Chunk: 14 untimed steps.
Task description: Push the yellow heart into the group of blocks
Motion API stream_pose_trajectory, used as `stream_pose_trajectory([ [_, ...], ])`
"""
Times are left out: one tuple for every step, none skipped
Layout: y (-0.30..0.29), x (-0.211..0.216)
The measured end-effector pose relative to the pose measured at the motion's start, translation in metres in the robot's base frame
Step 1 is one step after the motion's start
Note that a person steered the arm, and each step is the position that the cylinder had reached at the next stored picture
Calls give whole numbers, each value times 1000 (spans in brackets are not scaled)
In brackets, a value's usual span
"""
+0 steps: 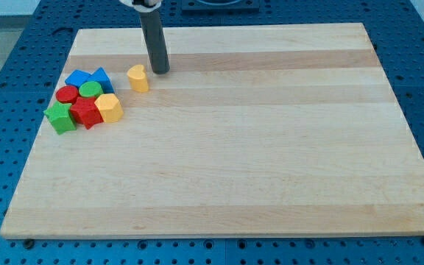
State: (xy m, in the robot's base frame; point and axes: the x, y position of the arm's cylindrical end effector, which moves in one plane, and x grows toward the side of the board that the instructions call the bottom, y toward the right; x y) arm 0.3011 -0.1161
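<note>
Near the board's (271, 147) 10 o'clock corner, yellow heart (138, 78) sits apart from the group of blocks (85, 99) at its 8 o'clock, my tip (160, 71) bare, holding nothing, just beside its 2 o'clock side—probably light, stiff, slides easily; push there.

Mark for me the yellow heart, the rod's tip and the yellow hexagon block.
yellow heart (138, 78), camera view, on its top face.
my tip (160, 71), camera view, the rod's very end, just right of the heart.
yellow hexagon block (109, 106), camera view, top face, at the group's right edge.
</note>
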Motion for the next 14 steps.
stream_pose_trajectory([
  [-14,-10],
  [-15,10],
  [-15,34],
  [-19,47],
  [-21,46],
  [-23,19],
  [-51,16],
  [-77,32],
  [-92,48],
  [-92,49],
  [-87,33],
  [-68,25],
  [-52,40],
  [-53,60],
])
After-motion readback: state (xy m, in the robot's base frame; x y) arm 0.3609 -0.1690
